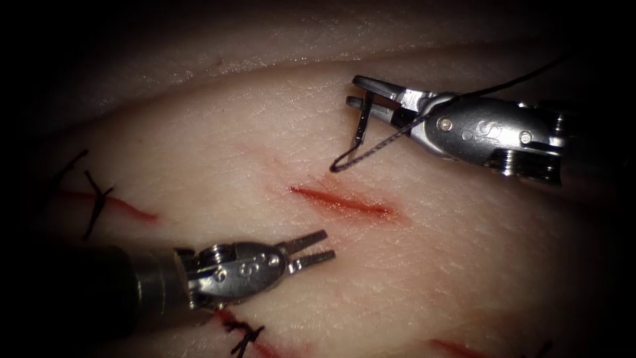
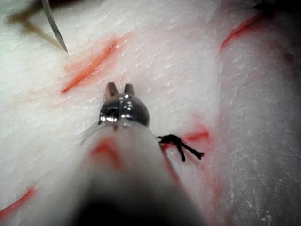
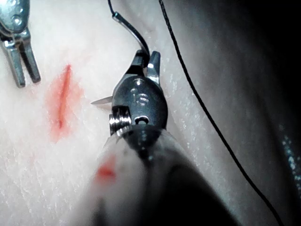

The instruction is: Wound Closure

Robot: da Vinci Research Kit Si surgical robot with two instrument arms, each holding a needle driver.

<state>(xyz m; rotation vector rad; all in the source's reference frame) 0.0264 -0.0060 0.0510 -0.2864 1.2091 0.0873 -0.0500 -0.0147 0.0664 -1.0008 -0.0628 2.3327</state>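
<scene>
bare tissue [image 1: 464, 265] lies open right of the cut [image 1: 341, 202]. above it hang the needle [image 1: 361, 126] and thread [image 1: 381, 142]; the left end effector [image 1: 318, 250] stands below.

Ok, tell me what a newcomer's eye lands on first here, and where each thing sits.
First the open red cut across the middle of the tissue. Above and to its right, the right tool holds the curved needle clear of the tissue, black thread trailing from it. Below the cut, toward its left end, the left tool holds nothing, its jaws apart, with a dark knotted stitch beside its wrist.
</scene>
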